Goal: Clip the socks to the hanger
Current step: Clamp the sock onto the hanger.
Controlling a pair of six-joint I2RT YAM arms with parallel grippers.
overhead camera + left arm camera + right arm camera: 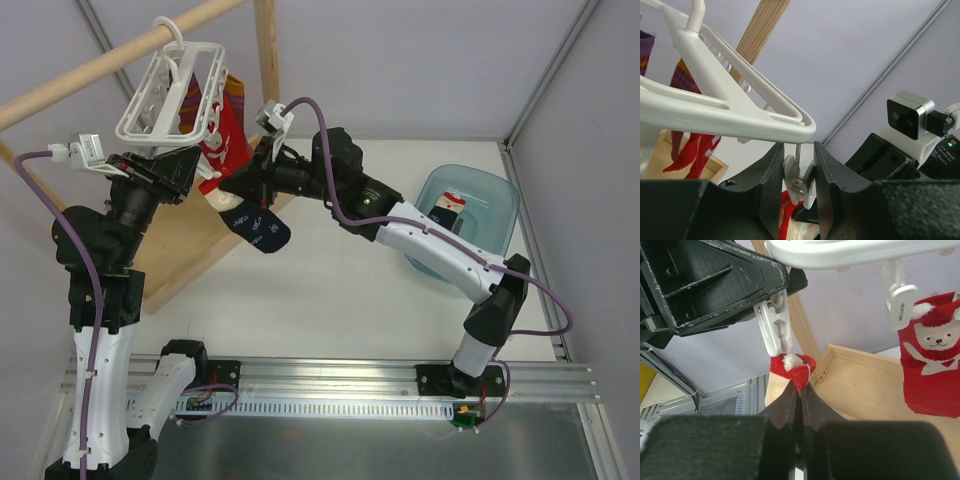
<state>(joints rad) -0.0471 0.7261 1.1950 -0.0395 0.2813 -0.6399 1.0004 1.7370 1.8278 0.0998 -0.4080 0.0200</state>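
Observation:
The white hanger [165, 95] hangs by its hook from the wooden rod. My left gripper [798, 167] is shut on one of its small dangling clips [794, 181], squeezing the clip's handles. In the right wrist view that clip [776, 330] hangs just above the red-and-white cuff [802, 367] of a navy sock [258, 226]. My right gripper [801, 387] is shut on this cuff and holds it up to the clip's lower tips. Whether the clip bites the cloth cannot be told. The other navy sock [450, 212] lies in the blue basin.
A red sock with a white bear [932, 360] and a purple-orange striped sock [646, 50] hang from other clips. The wooden rod [100, 65], its upright post [266, 50] and wooden base [190, 255] stand at the back left. The blue basin [500, 200] sits at the right.

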